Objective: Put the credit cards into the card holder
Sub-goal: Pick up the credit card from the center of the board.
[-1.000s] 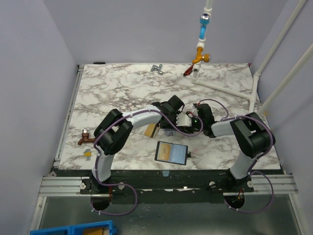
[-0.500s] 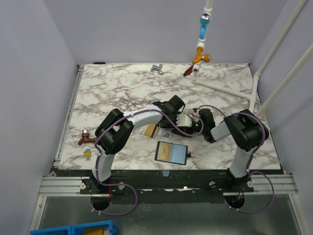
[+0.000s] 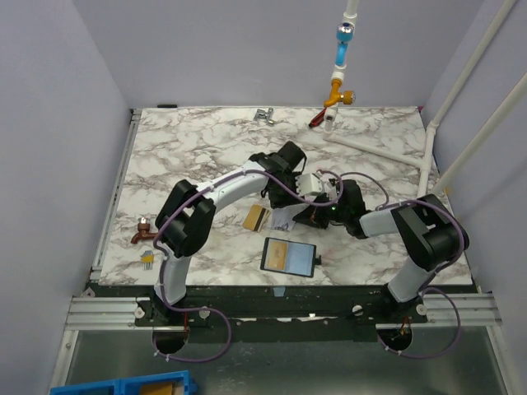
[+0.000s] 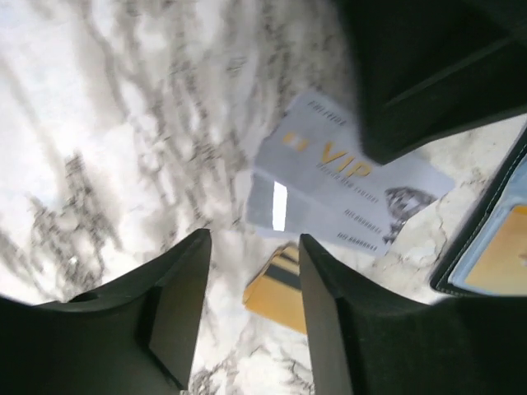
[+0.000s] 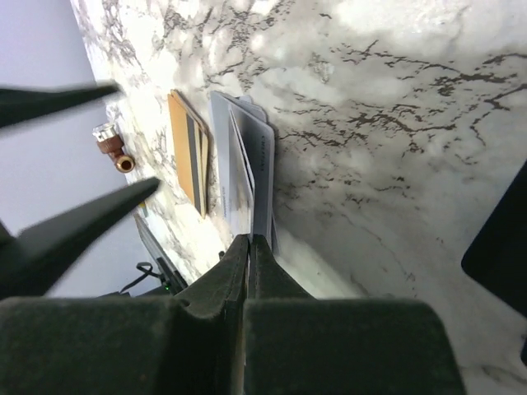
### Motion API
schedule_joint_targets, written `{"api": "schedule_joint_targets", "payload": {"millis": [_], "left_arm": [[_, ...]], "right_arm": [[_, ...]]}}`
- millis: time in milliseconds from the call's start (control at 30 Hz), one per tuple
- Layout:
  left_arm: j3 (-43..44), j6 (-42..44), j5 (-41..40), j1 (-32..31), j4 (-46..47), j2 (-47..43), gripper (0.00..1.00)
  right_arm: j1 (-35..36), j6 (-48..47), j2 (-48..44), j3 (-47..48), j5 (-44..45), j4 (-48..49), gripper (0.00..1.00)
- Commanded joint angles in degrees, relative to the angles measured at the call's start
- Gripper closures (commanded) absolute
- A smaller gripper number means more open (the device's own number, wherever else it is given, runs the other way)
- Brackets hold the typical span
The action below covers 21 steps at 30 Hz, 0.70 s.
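The pale grey-blue credit card [image 4: 346,185], printed VIP, lies mid-table beside the gold-tan card [image 4: 280,288] with its dark stripe; both show in the top view, grey-blue [image 3: 284,219] and gold-tan [image 3: 256,217]. My right gripper [image 5: 249,247] is shut on the near edge of the grey-blue card [image 5: 247,164], low over the table [image 3: 303,216]. My left gripper [image 4: 255,329] is open and empty, held above the cards [image 3: 278,188]. The black card holder [image 3: 265,253] lies open nearer the front, with a tan face showing inside.
A copper valve [image 3: 142,232] and a small yellow tool [image 3: 146,257] sit at the left edge. A metal fitting [image 3: 264,115], a red-handled item [image 3: 317,119] and white pipes [image 3: 370,144] are at the back. The two grippers are close together.
My left gripper rose. My right gripper closed on the grey-blue card.
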Motion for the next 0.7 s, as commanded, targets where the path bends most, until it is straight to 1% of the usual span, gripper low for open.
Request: {"api": "schedule_joint_targets", "payload": {"millis": [0,67,200,233,300,333,367,433,500,567,667], "left_arm": [[5.7,-7.4,5.4,4.4,-5.8,-5.2,0.48],[7.3,-10.8,3.2,5.5,-7.2,-5.5,0.46],[5.0,-16.1,6.7,8.1,-5.7,-9.0,0.41],[4.3,-17.7,7.0,8.4,-5.4,-9.6,0.38],[1.8,-19.0,7.4,8.6,-4.0,-11.1,0.27],[0.4,-19.4,7.5,8.6,-3.3,-11.7,0.18],[-0.7,-19.9,7.8,8.7,-2.6,-12.3,0.02],[-3.0,-21.0,9.1,8.8,-1.0,-13.2,0.01],[-3.4,-21.6,11.0,8.8,-2.0,-12.8,0.01],[-3.4,-22.5,15.0,9.0,-3.1,-12.0,0.01],[-5.9,-25.0,22.4,10.0,-1.0,-12.2,0.01]], "right_arm": [[0.2,-4.2,-4.2,0.1,4.7,-7.8,0.99],[0.2,-4.9,-5.4,0.2,4.2,-8.6,0.99],[0.2,-5.9,-7.1,-0.4,3.2,-8.9,0.99],[0.1,-6.6,-7.4,-0.4,3.3,-9.7,0.99],[0.1,-7.5,-7.9,-0.4,3.1,-10.7,0.99],[0.1,-8.0,-8.2,-0.4,2.7,-11.0,0.99],[0.1,-8.5,-8.6,-0.3,2.4,-11.3,0.99],[0.2,-9.4,-10.1,-0.2,1.9,-11.7,0.99],[0.1,-10.3,-11.4,0.2,0.8,-12.2,0.99],[0.1,-11.1,-11.6,0.7,-0.7,-12.5,0.99],[0.1,-11.4,-12.6,0.3,-2.9,-11.8,0.99]]}}
